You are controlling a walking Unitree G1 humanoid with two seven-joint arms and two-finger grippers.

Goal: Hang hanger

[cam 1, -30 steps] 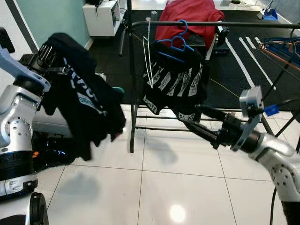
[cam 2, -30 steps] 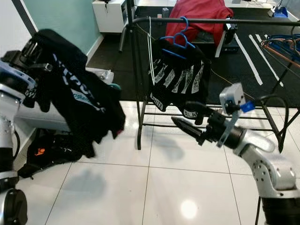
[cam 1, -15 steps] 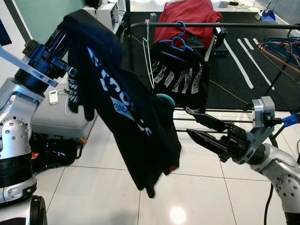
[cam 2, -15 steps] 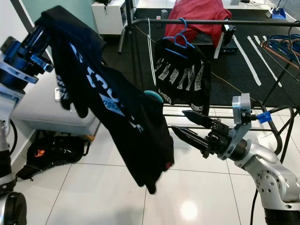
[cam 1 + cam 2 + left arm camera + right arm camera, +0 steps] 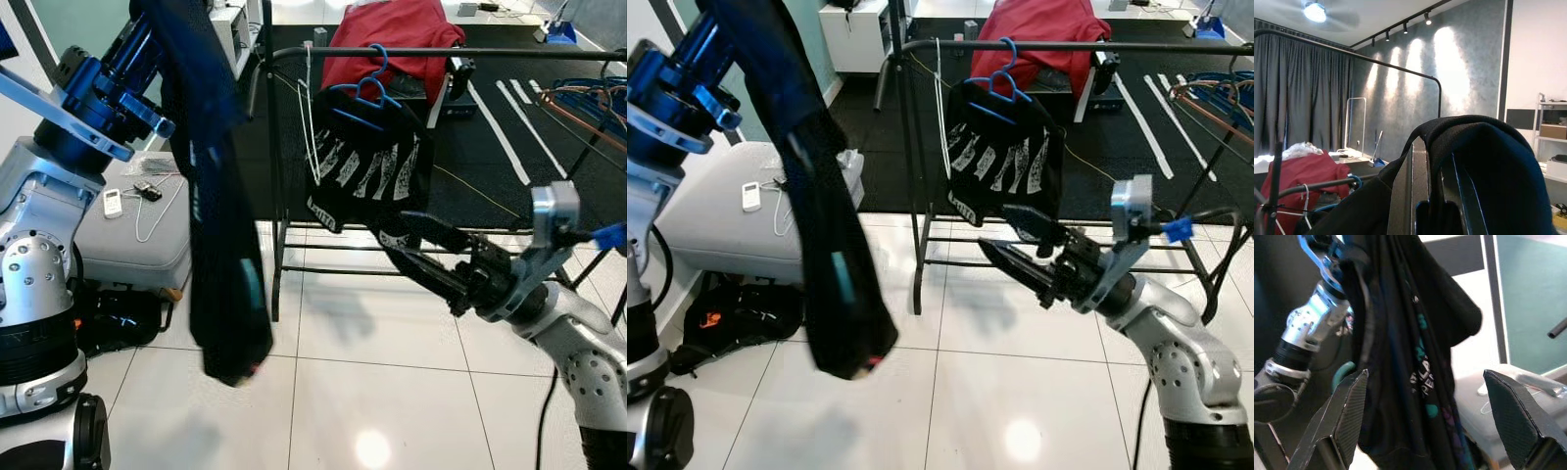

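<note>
Hanger-hung black shirt (image 5: 220, 245), lettering unreadable, dangles from left pincer (image 5: 157, 29); right pincer (image 5: 1014, 240) spread wide.

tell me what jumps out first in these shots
A long dark shirt hangs from the raised left gripper on the robot's left, reaching down toward the white tile floor. Ahead, a black printed garment hangs on a blue hanger from the black rack. The open right gripper points toward it.

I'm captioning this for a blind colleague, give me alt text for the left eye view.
The raised left gripper holds up a dark shirt beside a black clothes rack. The right gripper, jaws open, points toward it.
</note>
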